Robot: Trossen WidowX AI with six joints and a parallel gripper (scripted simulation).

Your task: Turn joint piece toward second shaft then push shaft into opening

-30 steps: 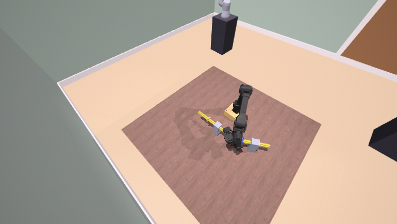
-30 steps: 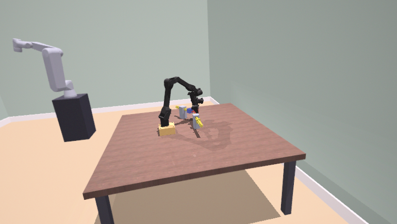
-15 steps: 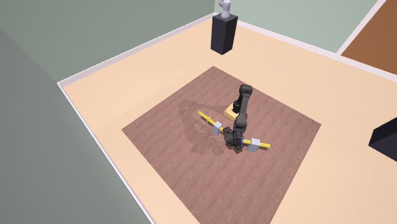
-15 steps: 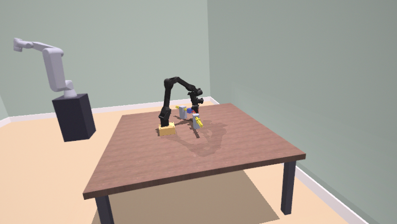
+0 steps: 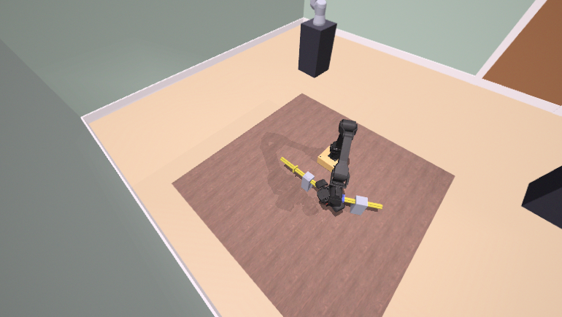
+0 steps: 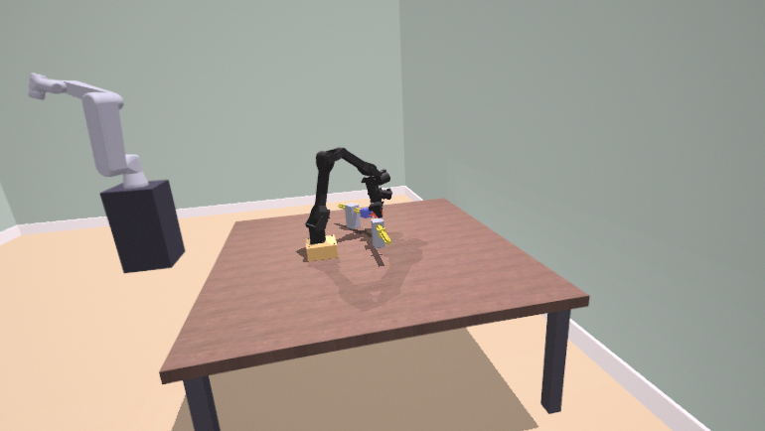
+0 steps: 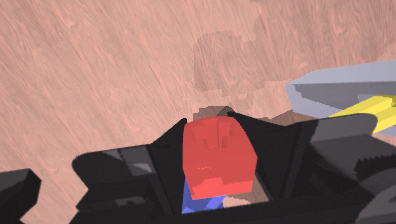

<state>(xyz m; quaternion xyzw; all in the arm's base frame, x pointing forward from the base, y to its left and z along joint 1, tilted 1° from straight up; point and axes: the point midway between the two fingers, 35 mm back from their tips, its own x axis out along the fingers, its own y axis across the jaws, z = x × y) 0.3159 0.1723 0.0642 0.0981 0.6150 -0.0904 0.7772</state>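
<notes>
The fixed shaft (image 5: 375, 205) (image 6: 342, 206) is yellow and runs through its grey block (image 5: 359, 205) (image 6: 352, 216). A blue hinge part (image 5: 343, 198) (image 6: 365, 213) (image 7: 197, 202) sits at its inner end. The red joint piece (image 7: 218, 160) is between my fingers. My gripper (image 5: 326, 203) (image 6: 378, 215) (image 7: 207, 119) is shut on it, with one finger on each side. The second shaft (image 5: 287, 162) (image 6: 383, 234) (image 7: 384, 106) is yellow, has a raised collar and passes through the other grey block (image 5: 306, 182) (image 6: 377, 238) (image 7: 345, 90). My gripper hides its inner end. How exactly the opening is aimed cannot be told.
The wooden table (image 5: 244, 244) (image 6: 375, 343) carries both blocks. My arm's yellow base (image 5: 326, 161) (image 6: 321, 251) stands behind the shafts. A grey arm on a dark pedestal (image 5: 314, 49) (image 6: 143, 229) stands off the table. The second shaft's block is close beside my gripper.
</notes>
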